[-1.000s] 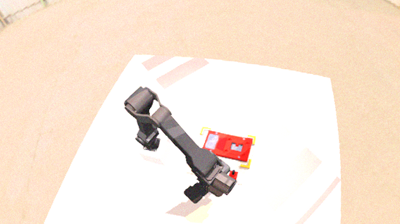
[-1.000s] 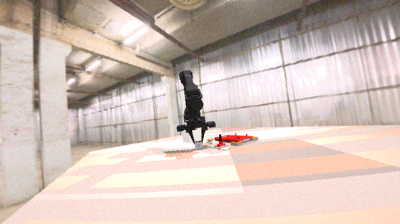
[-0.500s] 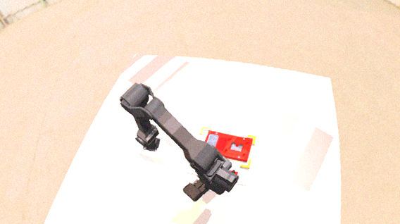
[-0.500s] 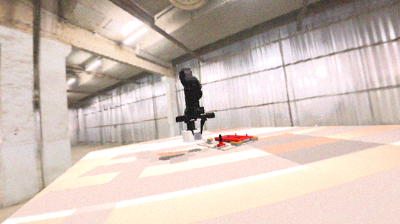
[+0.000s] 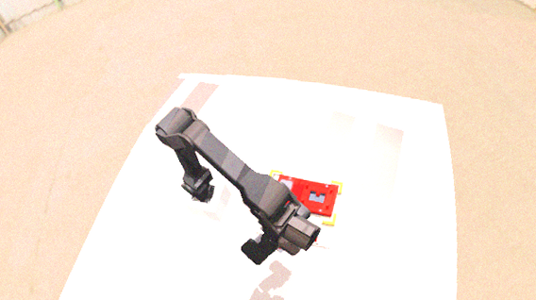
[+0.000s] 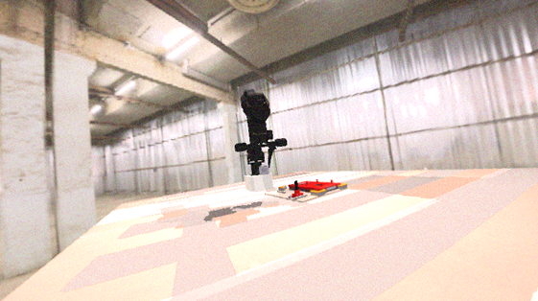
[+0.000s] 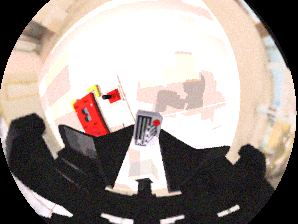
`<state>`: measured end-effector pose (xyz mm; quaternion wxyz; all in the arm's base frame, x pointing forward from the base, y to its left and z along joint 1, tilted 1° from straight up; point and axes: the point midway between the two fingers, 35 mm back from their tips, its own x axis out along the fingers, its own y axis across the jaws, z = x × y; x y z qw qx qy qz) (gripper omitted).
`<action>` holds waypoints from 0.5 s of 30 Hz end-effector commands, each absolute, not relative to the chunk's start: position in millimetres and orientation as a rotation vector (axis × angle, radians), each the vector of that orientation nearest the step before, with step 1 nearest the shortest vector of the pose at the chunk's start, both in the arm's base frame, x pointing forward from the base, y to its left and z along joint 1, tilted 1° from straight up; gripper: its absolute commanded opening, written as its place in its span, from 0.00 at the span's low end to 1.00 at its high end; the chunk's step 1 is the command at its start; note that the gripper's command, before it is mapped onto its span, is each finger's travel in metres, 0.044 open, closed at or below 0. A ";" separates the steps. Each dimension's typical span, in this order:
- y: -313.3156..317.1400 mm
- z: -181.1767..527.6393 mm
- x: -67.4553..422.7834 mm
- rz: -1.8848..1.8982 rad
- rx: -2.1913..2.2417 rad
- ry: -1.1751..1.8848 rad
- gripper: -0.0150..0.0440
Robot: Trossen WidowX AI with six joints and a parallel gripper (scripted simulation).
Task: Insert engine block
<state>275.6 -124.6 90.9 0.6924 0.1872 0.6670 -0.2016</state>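
Gripper (image 7: 148,156) clamped on the engine block (image 7: 147,128), fingers partway closed around it. Block small, grey, ribbed face, red dot at one upper corner; sits between the two dark fingers in the wrist view, lifted off the table. In the exterior view seen as a small pale piece (image 6: 264,169) hanging under the black arm (image 6: 255,121), above a white base block (image 6: 256,183). From the top, block itself hidden under the wrist housing; gripper (image 5: 285,238) just beside the near edge of the car body (image 5: 309,195).

Car body red, flat, lying on the white table (image 5: 384,253), yellow corner markers (image 5: 336,187) around it. Rectangular opening (image 5: 317,197) in the red body, greyish inside with a small notch at the upper edge; nothing in it. Block well short of the opening, off to the near-left side of the body. Rib direction versus slot side: cannot tell at this resolution.

In the wrist view, car body (image 7: 91,113) left of the block, apart from it. Small red piece (image 6: 295,192) standing by the body in the exterior view, identity unclear.

Arm angled from its base (image 5: 197,185) down-right across the table.
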 end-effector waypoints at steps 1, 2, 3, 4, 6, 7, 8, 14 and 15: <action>-123.3 108.5 273.8 -0.450 0.418 1.477 0.25; -122.9 111.6 273.0 -0.450 0.418 1.477 0.25; -122.6 114.2 272.4 -0.450 0.418 1.477 0.25; -122.4 115.7 272.0 -0.449 0.418 1.477 0.25; -122.4 116.3 271.9 -0.449 0.418 1.477 0.25; -122.4 116.3 271.9 -0.449 0.418 1.477 0.25; -122.1 116.1 272.1 -0.449 0.417 1.478 0.25; -111.2 111.3 280.6 -0.422 0.393 1.486 0.25; -109.0 110.4 282.1 -0.418 0.389 1.487 0.25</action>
